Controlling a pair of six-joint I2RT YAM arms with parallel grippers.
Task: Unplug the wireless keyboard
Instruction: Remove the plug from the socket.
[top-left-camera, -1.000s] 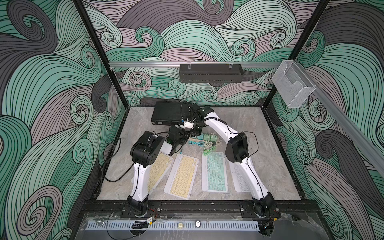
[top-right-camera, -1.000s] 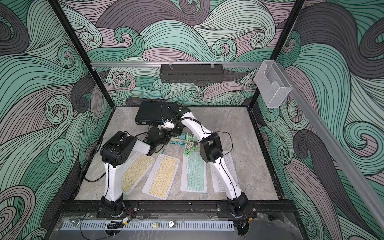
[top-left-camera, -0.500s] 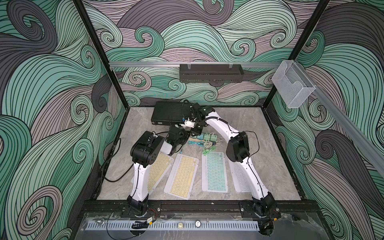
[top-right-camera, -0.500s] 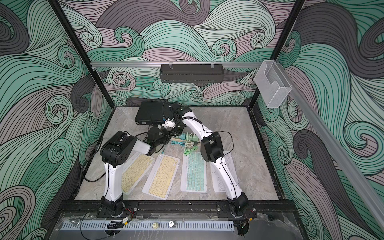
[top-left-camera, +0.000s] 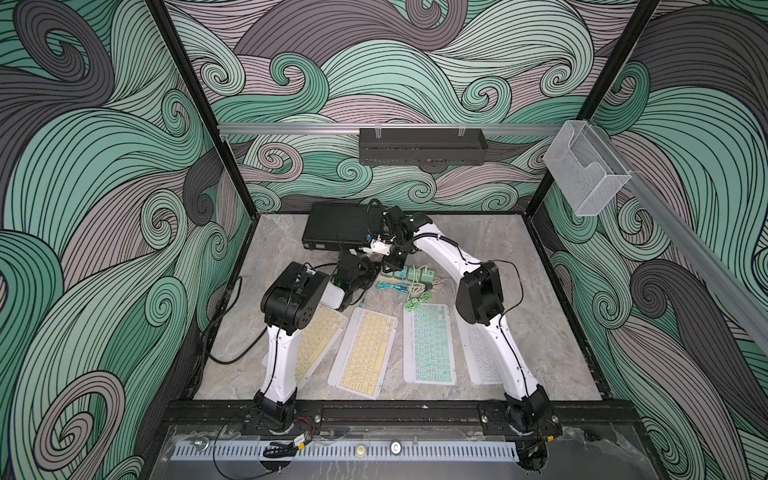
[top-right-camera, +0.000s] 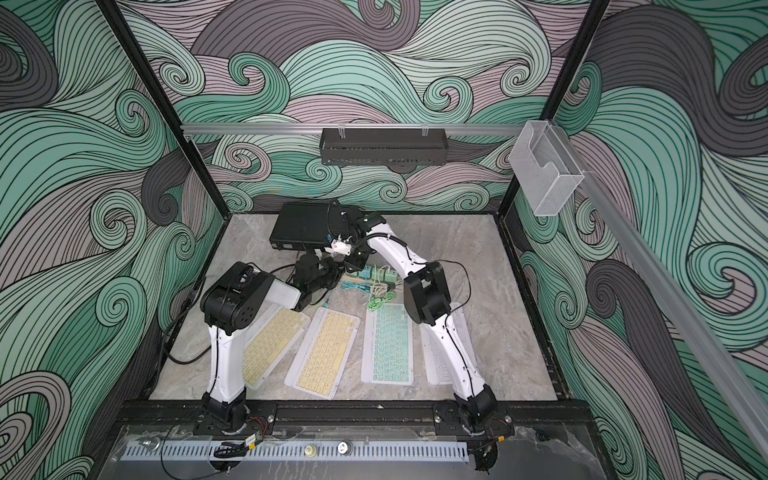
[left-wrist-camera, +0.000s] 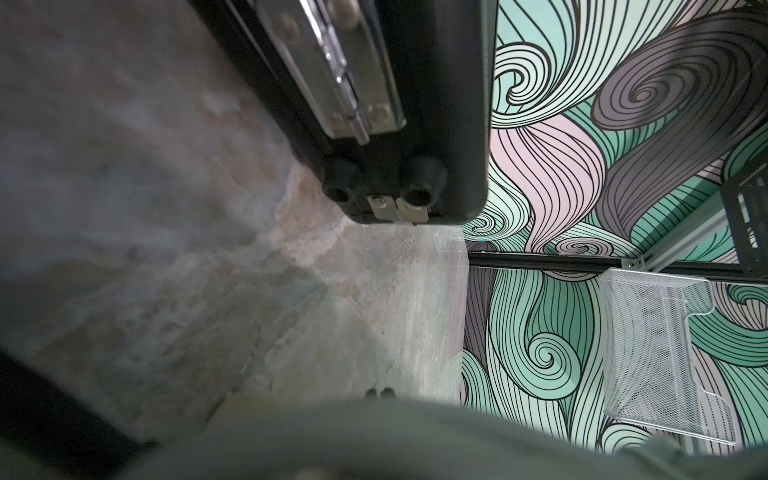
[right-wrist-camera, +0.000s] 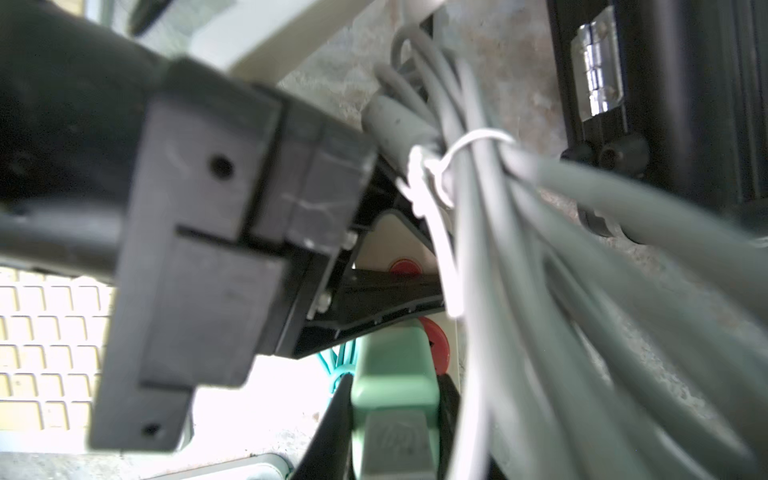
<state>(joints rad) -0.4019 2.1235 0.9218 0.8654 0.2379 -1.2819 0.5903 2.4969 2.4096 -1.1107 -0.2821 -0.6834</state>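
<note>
**Marble bench, keyboard charging lot**

Marble table (top-left-camera: 540, 311) bears four wireless keyboards in a row: yellow keyboard (top-left-camera: 320, 336), second yellow keyboard (top-left-camera: 365, 353), teal keyboard (top-left-camera: 430, 345), white keyboard (top-left-camera: 480, 361). All lie nearer the arm bases than the right gripper (right-wrist-camera: 392, 384), apart from it. Right gripper clamps a green charger plug (right-wrist-camera: 390, 365). Left gripper (top-left-camera: 368, 272) closed, just beside.

The left arm (top-left-camera: 279, 357) and right arm (top-left-camera: 505, 353) share one build: glossy white tapered links; bulky black rounded joint housings; squat black bases (top-left-camera: 274, 411). Thin black cables (top-left-camera: 515, 286) trail along the white shells and loop free past each elbow; small round holes dot the left elbow housing (top-left-camera: 293, 299).
</note>
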